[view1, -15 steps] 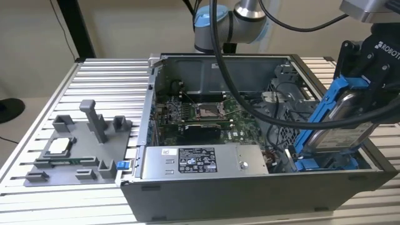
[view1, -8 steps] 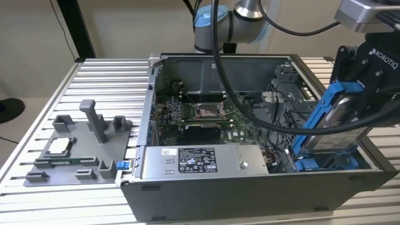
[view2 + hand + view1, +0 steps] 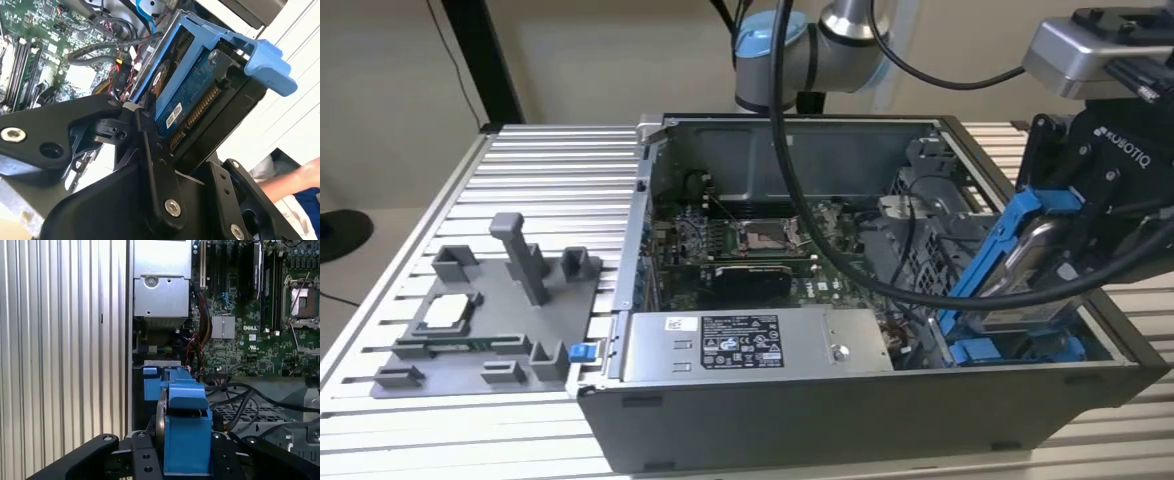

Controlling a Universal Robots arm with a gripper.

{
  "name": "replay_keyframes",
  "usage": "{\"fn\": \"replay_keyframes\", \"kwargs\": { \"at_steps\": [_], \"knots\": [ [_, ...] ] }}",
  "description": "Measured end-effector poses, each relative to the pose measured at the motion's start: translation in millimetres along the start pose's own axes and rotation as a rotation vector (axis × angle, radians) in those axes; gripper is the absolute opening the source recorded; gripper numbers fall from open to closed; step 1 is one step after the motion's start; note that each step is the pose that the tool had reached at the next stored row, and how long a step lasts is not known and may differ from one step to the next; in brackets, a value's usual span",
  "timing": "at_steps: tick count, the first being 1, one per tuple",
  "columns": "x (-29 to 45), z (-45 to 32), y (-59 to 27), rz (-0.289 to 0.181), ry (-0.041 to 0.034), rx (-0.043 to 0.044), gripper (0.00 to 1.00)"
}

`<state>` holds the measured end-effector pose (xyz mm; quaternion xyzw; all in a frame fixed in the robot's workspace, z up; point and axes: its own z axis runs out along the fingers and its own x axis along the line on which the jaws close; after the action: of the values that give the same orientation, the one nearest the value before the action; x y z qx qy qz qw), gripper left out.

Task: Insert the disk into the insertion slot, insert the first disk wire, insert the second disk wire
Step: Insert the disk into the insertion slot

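Observation:
My gripper (image 3: 1074,235) is shut on the disk (image 3: 1003,250), a silver drive in a bright blue carrier. I hold it tilted, on edge, over the open computer case (image 3: 854,410) at the exterior view's right. Under it lies the insertion slot (image 3: 1001,350), a bay with blue plastic parts. In the second wrist view the black fingers (image 3: 150,145) clamp the disk (image 3: 195,100), whose circuit-board side and connector edge show. The first wrist view looks along the disk (image 3: 186,435) toward the blue bay (image 3: 152,385). Loose black cables (image 3: 240,390) lie beside the bay.
Inside the case are a motherboard (image 3: 747,240) and a silver power supply (image 3: 747,345) along the near wall. A grey fixture block (image 3: 480,320) sits on the slatted table (image 3: 547,160) at the exterior view's left. A person's arm (image 3: 295,180) shows beyond the gripper.

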<state>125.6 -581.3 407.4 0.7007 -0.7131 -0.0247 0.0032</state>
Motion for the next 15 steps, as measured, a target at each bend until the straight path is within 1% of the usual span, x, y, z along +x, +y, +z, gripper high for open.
{"fn": "replay_keyframes", "kwargs": {
  "at_steps": [4, 9, 15],
  "knots": [
    [0.3, 7.0, -0.3, 0.0, -0.0033, -0.0002, 0.0],
    [0.5, 16.0, -0.8, 0.0, -0.0037, -0.0002, 0.0],
    [0.6, 20.0, -0.9, 0.0, -0.0038, -0.0013, 0.0]
  ]
}}
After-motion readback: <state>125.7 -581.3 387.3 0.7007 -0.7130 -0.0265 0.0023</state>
